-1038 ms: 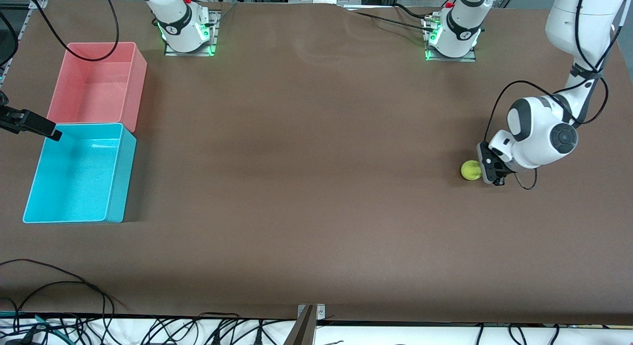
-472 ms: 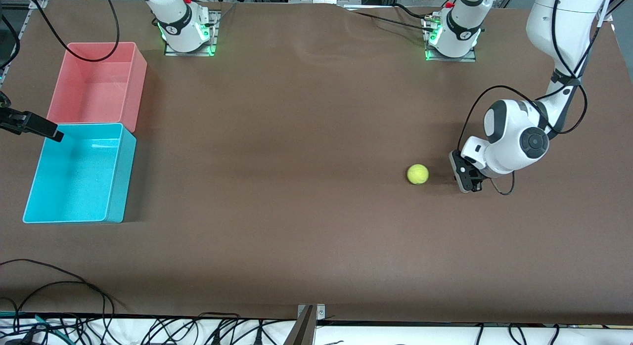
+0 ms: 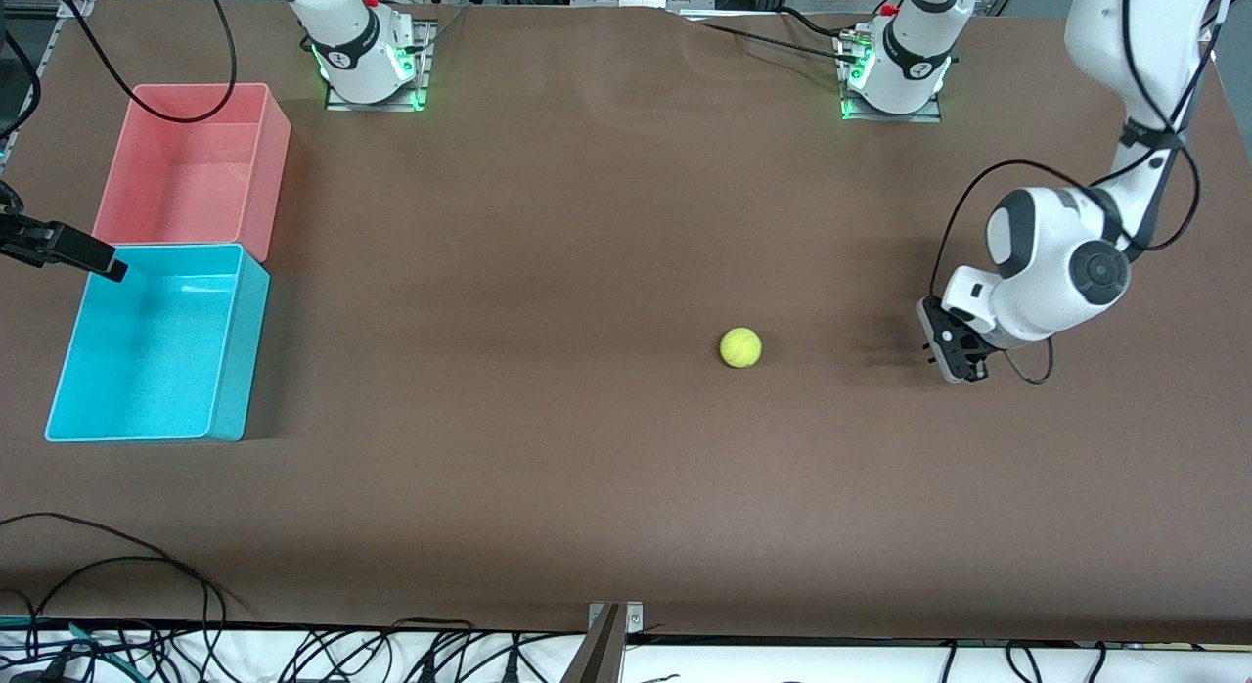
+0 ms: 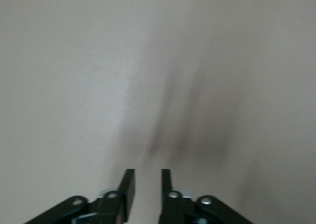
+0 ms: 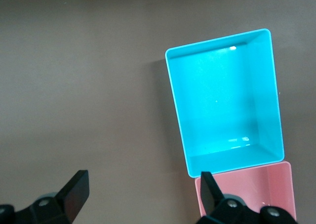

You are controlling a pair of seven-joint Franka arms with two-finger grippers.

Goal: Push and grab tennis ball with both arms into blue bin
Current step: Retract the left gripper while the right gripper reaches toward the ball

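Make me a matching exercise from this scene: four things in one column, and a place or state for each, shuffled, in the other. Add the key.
Things:
1. ball
2. blue bin
3. pink bin
4. right gripper

Places or states:
A. empty, nearer the front camera than its twin
B. open, up over the table by the blue bin
C. loose on the bare table, nothing touching it
D. empty, nearest the right arm's base

Pairs: 1-C, 2-A, 3-D, 4-B
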